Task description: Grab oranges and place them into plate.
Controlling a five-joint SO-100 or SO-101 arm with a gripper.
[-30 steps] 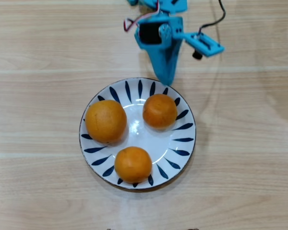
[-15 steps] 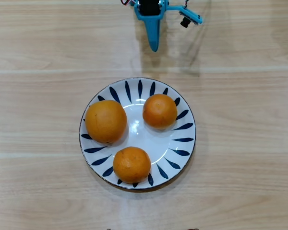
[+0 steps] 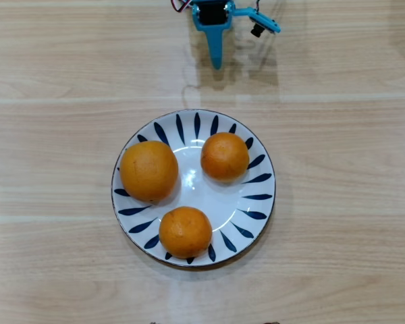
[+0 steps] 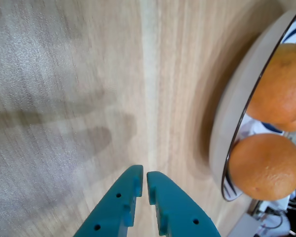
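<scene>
Three oranges lie in the white plate with dark blue leaf strokes at the middle of the overhead view: a larger orange at left, one orange at upper right, one orange at the bottom. My blue gripper sits at the top edge, well clear of the plate, shut and empty. In the wrist view the gripper points over bare wood, its fingertips nearly touching, with the plate and two oranges at right.
Light wooden tabletop surrounds the plate on all sides. A small blue camera mount and wires hang by the arm at the top of the overhead view.
The arm has pulled back from the plate's upper rim toward the top edge of the overhead view. The gripper holds nothing. The bottom orange shifted slightly left.
</scene>
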